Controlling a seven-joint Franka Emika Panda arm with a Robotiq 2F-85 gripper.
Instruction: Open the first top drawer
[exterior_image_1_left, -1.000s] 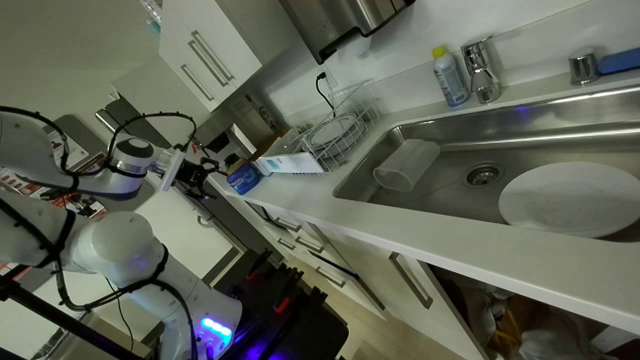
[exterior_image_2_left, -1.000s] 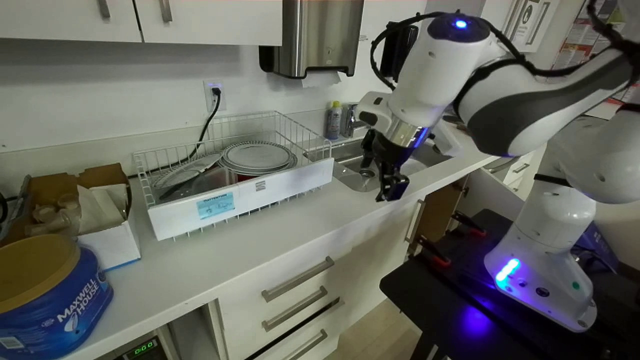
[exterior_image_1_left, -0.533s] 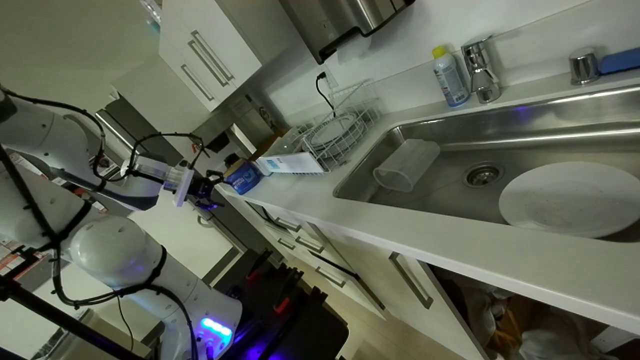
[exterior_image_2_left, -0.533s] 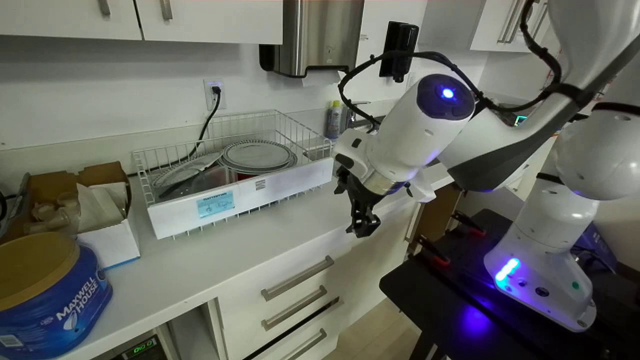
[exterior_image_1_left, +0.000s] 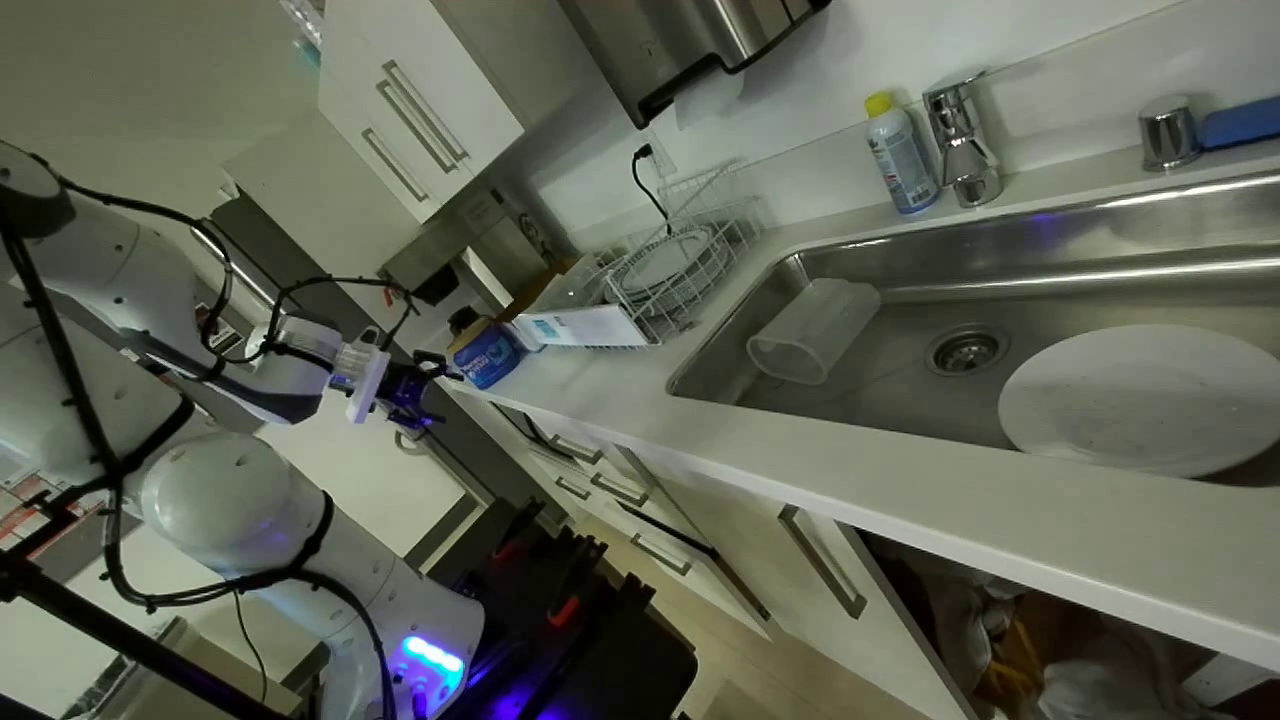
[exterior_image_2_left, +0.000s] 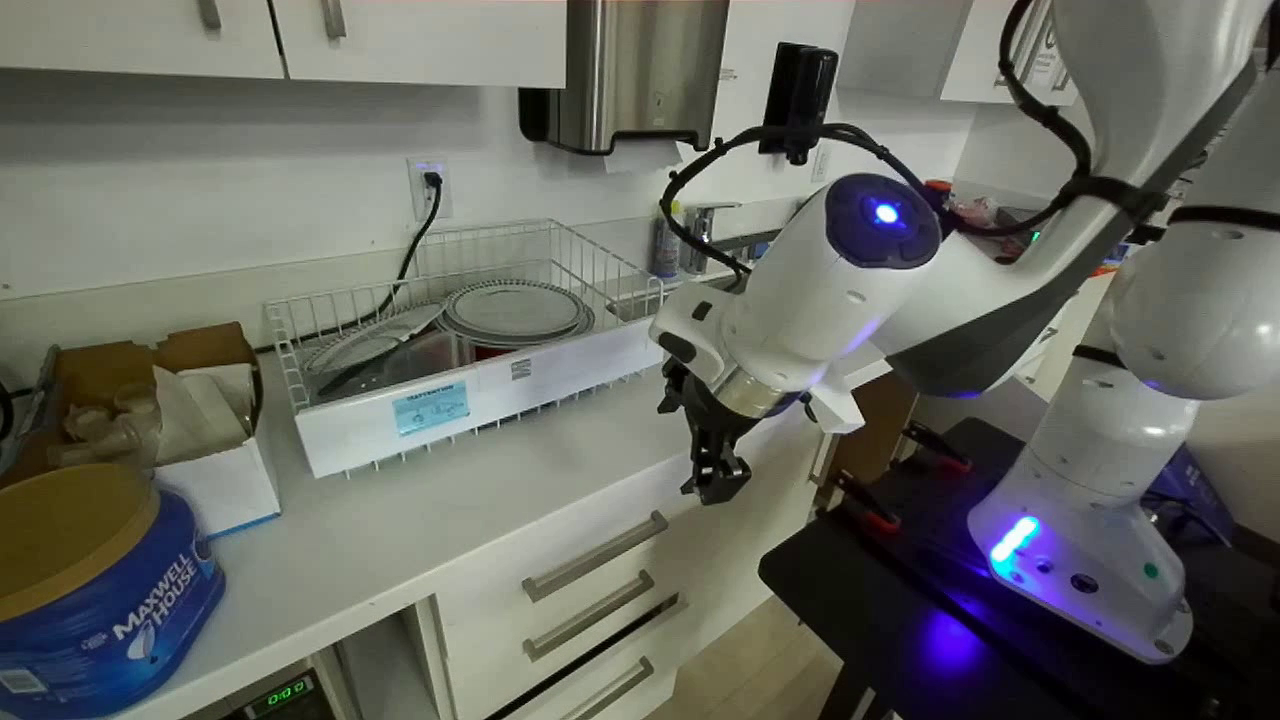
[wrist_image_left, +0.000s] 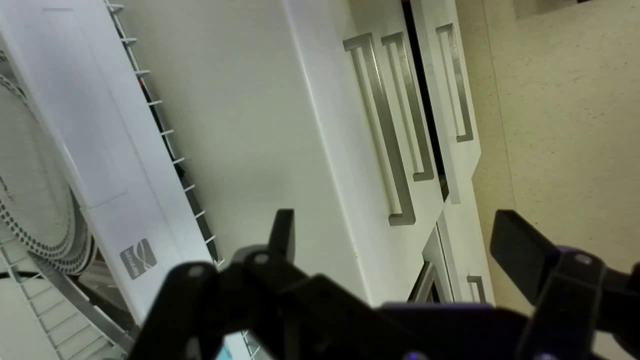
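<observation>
I had the Robotiq gripper (exterior_image_2_left: 716, 482) hanging in mid-air, its jaws spread well apart. In an exterior view, the closed top drawer (exterior_image_2_left: 594, 558) lay at its eight o'clock.

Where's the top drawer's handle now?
In an exterior view, the top drawer's handle is at lower centre, just below the countertop and above the second drawer's handle.

Tool (wrist_image_left: 394, 230) agape, angled downward
</observation>
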